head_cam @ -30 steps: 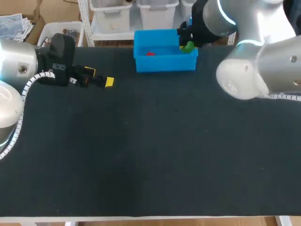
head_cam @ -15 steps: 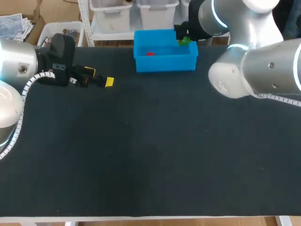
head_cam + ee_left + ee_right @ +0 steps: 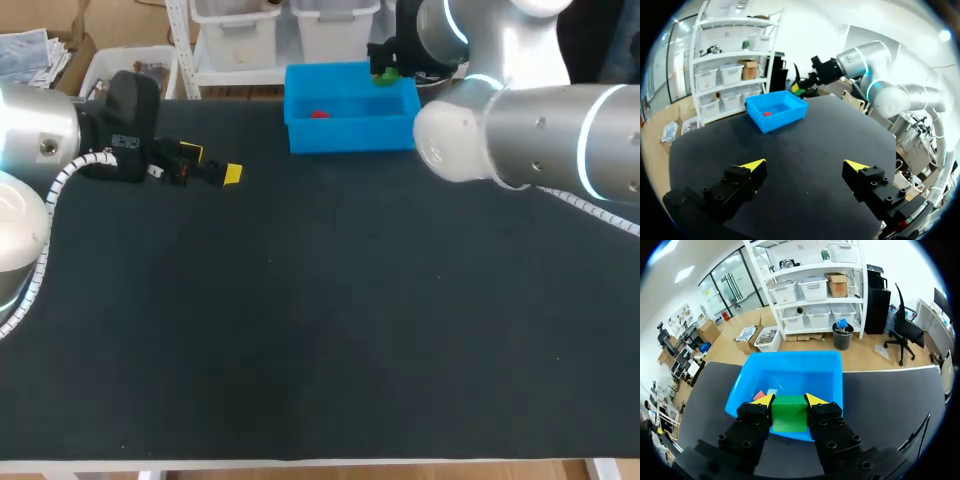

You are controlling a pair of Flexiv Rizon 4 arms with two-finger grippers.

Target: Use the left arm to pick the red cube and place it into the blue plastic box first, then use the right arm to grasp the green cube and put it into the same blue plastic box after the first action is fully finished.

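- Green cube (image 3: pixel 789 413), clenched in the right pincer (image 3: pixel 790 401), hangs over the right end of the blue plastic box (image 3: pixel 836 382), upper middle of the head view.
- Small red cube (image 3: pixel 319 114) lies inside; left pincer (image 3: pixel 805 165) rests released, upper left above the black table (image 3: pixel 320 330).
- Advice: clear the wall, lower beside the red cube, then release.

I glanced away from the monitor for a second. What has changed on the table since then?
The right gripper, shut on the green cube, carried it slightly left and farther back or higher over the blue plastic box's right end. The red cube stayed in the box; the left gripper stayed open at the table's left.
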